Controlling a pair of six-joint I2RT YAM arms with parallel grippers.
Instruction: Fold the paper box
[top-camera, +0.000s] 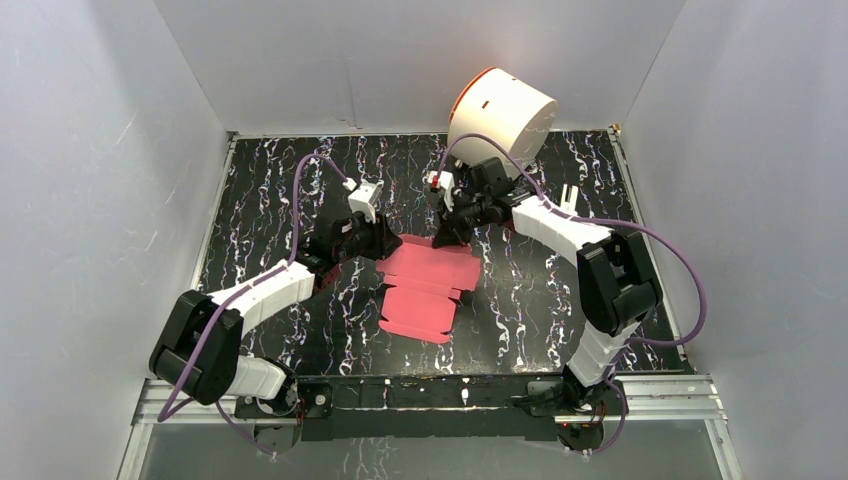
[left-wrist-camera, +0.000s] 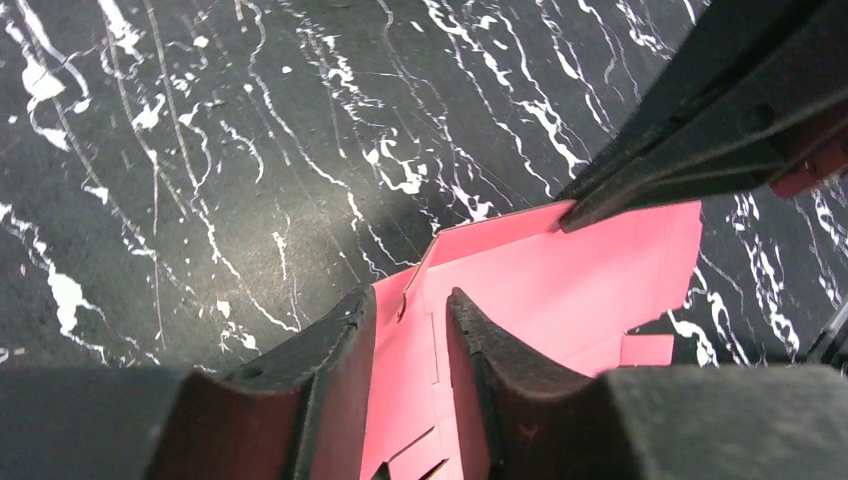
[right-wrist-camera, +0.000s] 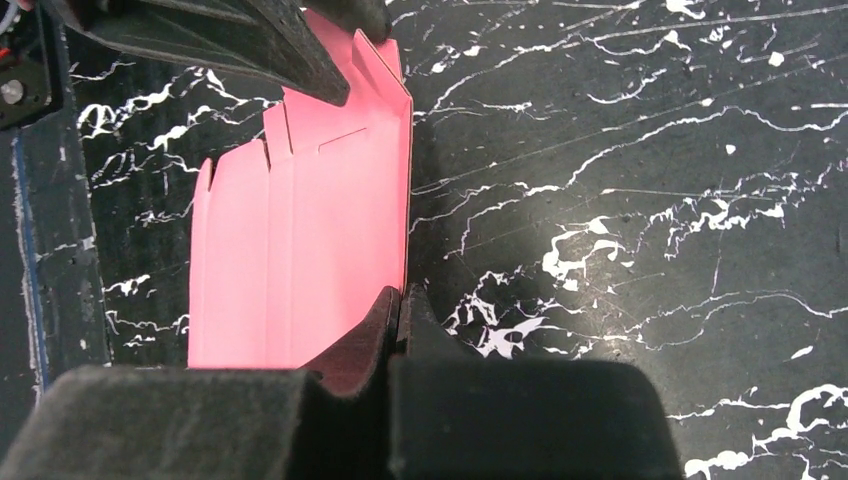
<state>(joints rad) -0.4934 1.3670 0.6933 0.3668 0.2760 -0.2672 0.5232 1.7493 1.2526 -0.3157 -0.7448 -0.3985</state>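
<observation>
cardboard this thin is judged light, springy at the creases and easily dented, so edges are preferred. the paper box (top-camera: 430, 285) is spread on the table (top-camera: 560, 290) between both arms, which are stretched forward and angled inward. the left gripper (left-wrist-camera: 410, 300) is parted around its left edge; the right gripper (right-wrist-camera: 398, 300) is pinched on its far edge.

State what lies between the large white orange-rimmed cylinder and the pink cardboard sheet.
The right tool and its black wrist, seen in the top view; the tool reaches the pink cardboard sheet.
</observation>
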